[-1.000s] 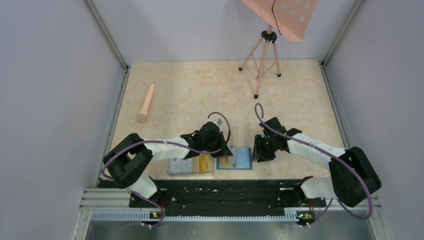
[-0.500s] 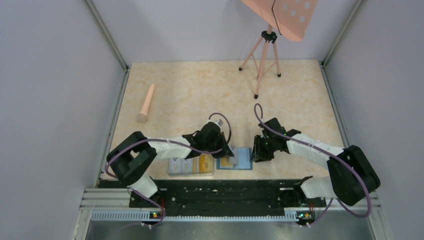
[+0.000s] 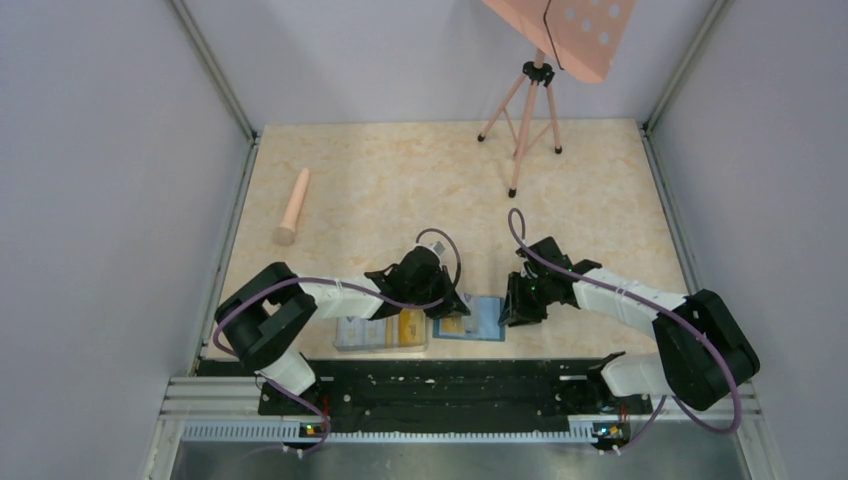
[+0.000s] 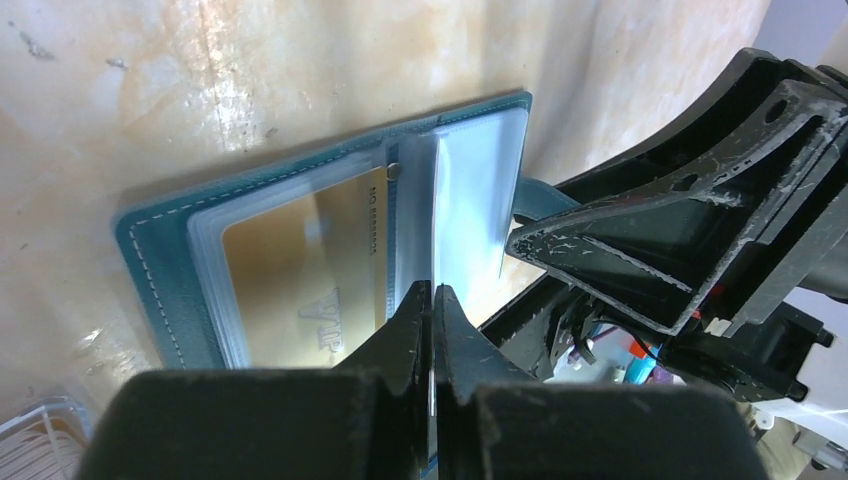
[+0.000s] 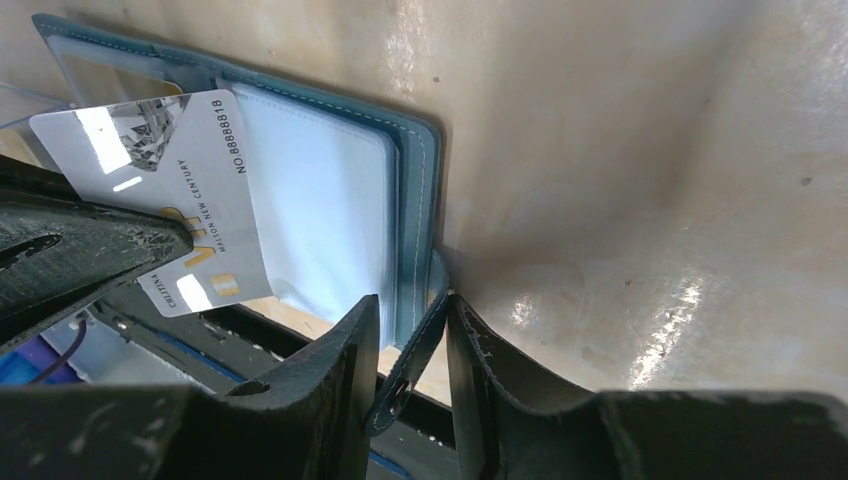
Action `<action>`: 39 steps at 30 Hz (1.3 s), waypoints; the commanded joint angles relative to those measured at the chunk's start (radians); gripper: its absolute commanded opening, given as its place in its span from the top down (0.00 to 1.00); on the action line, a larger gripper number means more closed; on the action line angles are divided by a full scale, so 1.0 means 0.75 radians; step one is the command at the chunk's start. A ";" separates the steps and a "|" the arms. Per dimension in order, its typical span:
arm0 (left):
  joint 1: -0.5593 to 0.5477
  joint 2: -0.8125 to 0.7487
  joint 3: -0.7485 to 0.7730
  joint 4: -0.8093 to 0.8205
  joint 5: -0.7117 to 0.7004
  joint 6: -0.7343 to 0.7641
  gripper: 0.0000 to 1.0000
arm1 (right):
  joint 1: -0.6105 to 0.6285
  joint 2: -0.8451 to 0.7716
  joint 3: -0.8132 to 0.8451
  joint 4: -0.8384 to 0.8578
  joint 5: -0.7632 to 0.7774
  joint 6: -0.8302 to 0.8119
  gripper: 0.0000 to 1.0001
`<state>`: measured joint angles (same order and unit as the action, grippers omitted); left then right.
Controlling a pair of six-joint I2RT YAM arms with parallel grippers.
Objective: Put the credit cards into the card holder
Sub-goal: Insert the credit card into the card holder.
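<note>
The left gripper (image 4: 432,292) is clamping a pale card (image 5: 160,190) edge-on above the open wallet (image 3: 487,318) at the overhead view's lower middle, probably to slot it in, while the right gripper (image 5: 408,305) is straddling the snap tab (image 5: 418,350), apparently steadying the wallet, though I cannot tell whether it is pinching.

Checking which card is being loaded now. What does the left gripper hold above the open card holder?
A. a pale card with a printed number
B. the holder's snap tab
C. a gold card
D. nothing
A: the left gripper is shut on a pale card with a number printed along one edge, held over the card holder, while the gold card lies in a pocket.
</note>
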<state>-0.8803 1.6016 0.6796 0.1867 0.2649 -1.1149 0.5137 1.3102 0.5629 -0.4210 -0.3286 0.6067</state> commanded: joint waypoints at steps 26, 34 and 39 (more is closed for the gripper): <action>-0.029 0.063 0.038 0.006 0.051 0.026 1.00 | -0.014 0.035 -0.054 0.090 -0.044 0.003 0.69; -0.045 0.047 0.101 -0.209 -0.051 0.052 1.00 | -0.012 0.031 -0.057 0.094 -0.050 0.005 0.69; -0.074 0.037 0.204 -0.426 -0.149 0.110 0.76 | -0.013 0.031 -0.058 0.095 -0.050 0.004 0.69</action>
<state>-0.9176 1.6299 0.7738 0.0196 0.2405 -1.0821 0.5072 1.3178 0.5426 -0.3710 -0.3832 0.6140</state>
